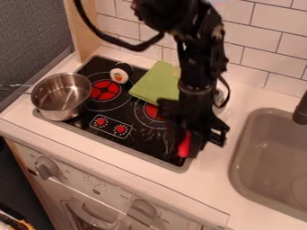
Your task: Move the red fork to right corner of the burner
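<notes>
"Red fork (184, 146), where is it?"

"Near the cooktop's (142, 143) front right corner, as far as I can make out, by the pincer (189, 150)."

"Is it gripped?"

"Can't tell, nor how far the pincer's open. A green cloth (156, 84) lies behind."

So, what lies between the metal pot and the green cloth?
In the camera view, a red-centred burner lies between the pot and the cloth, with a round white thing at its edge on the wall side.
</notes>
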Controlling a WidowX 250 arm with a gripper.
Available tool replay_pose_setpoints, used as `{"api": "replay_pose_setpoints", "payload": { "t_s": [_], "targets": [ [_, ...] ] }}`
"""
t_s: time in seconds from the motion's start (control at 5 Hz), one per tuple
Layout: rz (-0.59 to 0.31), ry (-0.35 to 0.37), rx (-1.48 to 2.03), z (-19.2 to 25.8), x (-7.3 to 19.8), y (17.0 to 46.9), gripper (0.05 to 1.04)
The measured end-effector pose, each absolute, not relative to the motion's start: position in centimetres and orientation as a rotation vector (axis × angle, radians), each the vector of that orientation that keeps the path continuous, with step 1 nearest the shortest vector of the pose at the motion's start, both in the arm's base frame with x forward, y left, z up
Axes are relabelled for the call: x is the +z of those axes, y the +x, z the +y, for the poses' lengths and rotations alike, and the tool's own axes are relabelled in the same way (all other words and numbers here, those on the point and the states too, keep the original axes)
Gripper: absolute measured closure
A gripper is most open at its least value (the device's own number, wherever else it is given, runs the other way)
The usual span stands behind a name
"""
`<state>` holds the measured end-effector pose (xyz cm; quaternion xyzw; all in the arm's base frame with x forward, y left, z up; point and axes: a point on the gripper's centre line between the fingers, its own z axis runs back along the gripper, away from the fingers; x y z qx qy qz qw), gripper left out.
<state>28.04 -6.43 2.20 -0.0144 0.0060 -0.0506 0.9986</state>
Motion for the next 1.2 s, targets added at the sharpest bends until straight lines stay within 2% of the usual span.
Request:
{"api": "replay_pose_setpoints", "payload": {
  "t_s": [0.6,0.8,1.0,1.2],
  "targets": [
    [0.014,-0.069,-0.047,-6.88,1.24,27.12,0.675],
    [0.026,-0.062,-0.044,-6.56,0.80,26.99,0.603],
    [0.041,-0.069,-0.024,-6.27,0.89,26.94,0.294],
    [0.032,-0.054,-0.033,-5.97,1.50,26.97,0.081]
  ]
}}
